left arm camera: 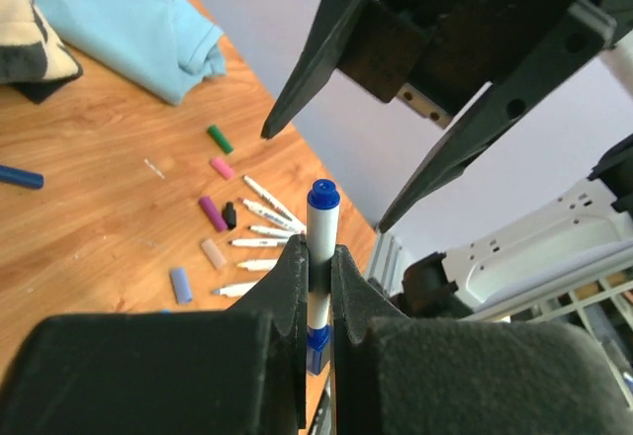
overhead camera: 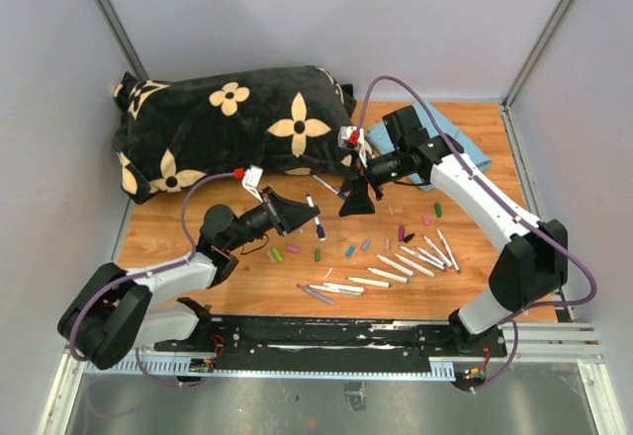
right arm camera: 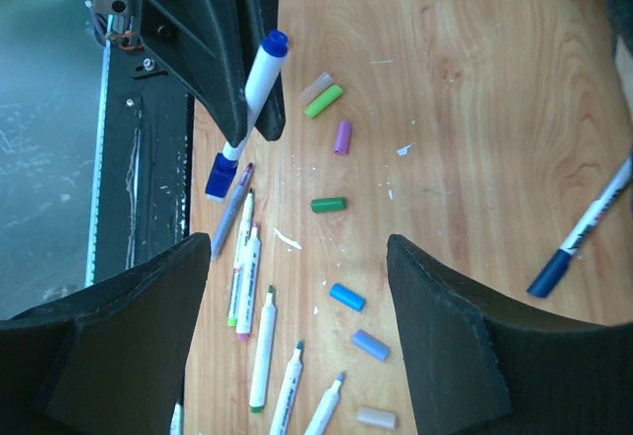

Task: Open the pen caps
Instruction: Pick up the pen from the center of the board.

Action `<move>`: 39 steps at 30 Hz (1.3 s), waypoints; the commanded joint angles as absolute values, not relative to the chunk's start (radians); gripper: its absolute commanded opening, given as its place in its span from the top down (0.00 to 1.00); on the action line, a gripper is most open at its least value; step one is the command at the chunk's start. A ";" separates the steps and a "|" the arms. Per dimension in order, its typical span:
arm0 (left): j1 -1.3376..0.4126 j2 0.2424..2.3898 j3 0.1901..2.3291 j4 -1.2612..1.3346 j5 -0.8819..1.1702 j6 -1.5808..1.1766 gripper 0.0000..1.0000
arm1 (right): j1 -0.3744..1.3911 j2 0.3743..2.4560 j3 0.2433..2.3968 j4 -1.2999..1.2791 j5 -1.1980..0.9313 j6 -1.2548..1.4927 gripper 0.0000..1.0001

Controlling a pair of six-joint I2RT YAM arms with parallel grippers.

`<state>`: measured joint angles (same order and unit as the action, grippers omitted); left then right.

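Though clear of right pincer [right arm camera: 297, 249], pen [left arm camera: 318, 229] with blue cap [right arm camera: 221, 176] within left pincer [left arm camera: 316, 250]

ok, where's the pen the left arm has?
The pen is mid-table in the top view, clamped in the left end effector, its blue cap pointing to the front of the table, away from the open right end effector.

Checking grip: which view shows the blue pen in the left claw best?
Left wrist: blue pen clamped in the left claw, close up. Right wrist shows it farther off; top external, tiny.
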<state>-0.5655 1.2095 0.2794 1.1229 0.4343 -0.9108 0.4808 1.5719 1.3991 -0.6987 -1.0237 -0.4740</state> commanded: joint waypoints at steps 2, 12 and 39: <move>-0.554 1.111 0.374 0.731 0.554 -0.732 1.00 | 0.463 1.485 1.424 -0.748 -0.993 -0.645 0.26; -0.548 1.099 0.458 0.558 0.683 -0.683 1.00 | 0.467 1.396 1.409 -0.939 -1.007 -1.123 0.18; -0.548 1.358 0.578 0.548 0.963 -0.695 1.00 | 0.580 1.380 1.465 -1.268 -0.717 -1.923 0.07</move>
<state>-0.5564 1.3067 0.5301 0.5434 0.8822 -0.7033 0.5030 1.3495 1.4345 -1.2266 -0.8707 -1.8030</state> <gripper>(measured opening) 0.063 0.952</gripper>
